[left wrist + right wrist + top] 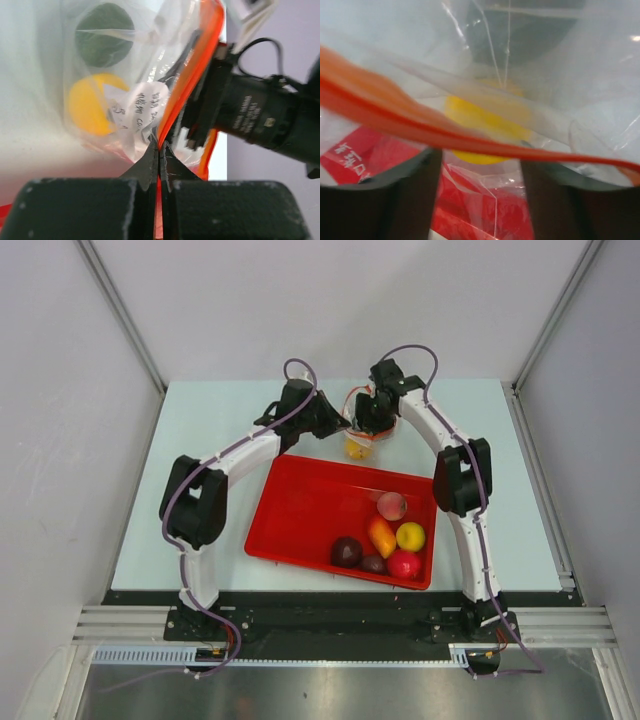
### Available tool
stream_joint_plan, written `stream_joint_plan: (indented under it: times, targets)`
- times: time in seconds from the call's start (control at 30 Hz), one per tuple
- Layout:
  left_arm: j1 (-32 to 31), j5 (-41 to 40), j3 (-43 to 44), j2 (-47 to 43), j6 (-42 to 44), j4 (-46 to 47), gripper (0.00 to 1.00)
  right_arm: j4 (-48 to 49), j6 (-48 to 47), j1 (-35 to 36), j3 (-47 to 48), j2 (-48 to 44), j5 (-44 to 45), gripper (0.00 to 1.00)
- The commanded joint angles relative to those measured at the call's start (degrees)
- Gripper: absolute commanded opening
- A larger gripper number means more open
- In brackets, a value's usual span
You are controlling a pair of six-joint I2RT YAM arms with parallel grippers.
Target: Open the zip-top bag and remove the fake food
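Note:
The zip-top bag (361,437) hangs above the far edge of the red tray, held by my left gripper only. My left gripper (160,150) is shut on the bag's orange zip strip (196,62). Inside the bag are a yellow fake food (89,106) and a dark green one (105,35). My right gripper (480,160) stands open, its fingers (405,195) wide apart with the zip strip (420,125) and clear film running across the gap. Past the strip shows the yellow piece (485,117). From above, the left gripper (345,423) and right gripper (372,430) meet at the bag.
A red tray (300,480) lies in front of the arms, holding several loose toy foods at its right end: pink (391,505), orange (382,536), yellow (410,536), red (404,564) and dark maroon (347,551). A white printed label (140,107) sits inside the bag.

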Motion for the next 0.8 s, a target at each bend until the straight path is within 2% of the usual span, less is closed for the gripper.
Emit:
stream_joint_plan:
  times: [0.0, 0.13, 0.27, 0.53, 0.63, 0.7, 0.77]
  targets:
    - [-0.14, 1.36, 2.87, -0.10, -1.10, 3.20, 0.00, -0.02, -3.34, 1.51, -1.18, -2.15, 0.55, 0.60]
    - [-0.23, 1.27, 2.61, -0.18, -1.01, 3.29, 0.00, 0.15, -3.78, 1.60, -1.18, -0.57, -1.12, 0.67]
    - [-0.14, 1.27, 2.61, -0.36, -0.57, 3.20, 0.00, 1.02, -4.40, 1.68, -2.58, 1.18, -1.12, 0.78]
    - [-0.05, 0.75, 0.94, -1.50, -0.66, 2.85, 0.00, 1.82, -5.19, 0.72, 1.45, 3.91, -1.03, 0.84]
    - [-0.14, 0.83, 0.50, -1.50, -0.66, 3.02, 0.00, 2.35, -5.89, 0.63, 2.60, 3.39, -1.30, 0.79]
    - [-0.14, 0.74, 0.50, -1.50, -0.75, 2.94, 0.00, 2.61, -5.98, 0.63, 2.95, 2.07, -1.30, 0.71]
    - [-0.14, 0.48, 0.59, -1.59, -0.75, 2.85, 0.00, 3.31, -5.89, 0.80, 2.95, -0.20, -1.65, 0.54]
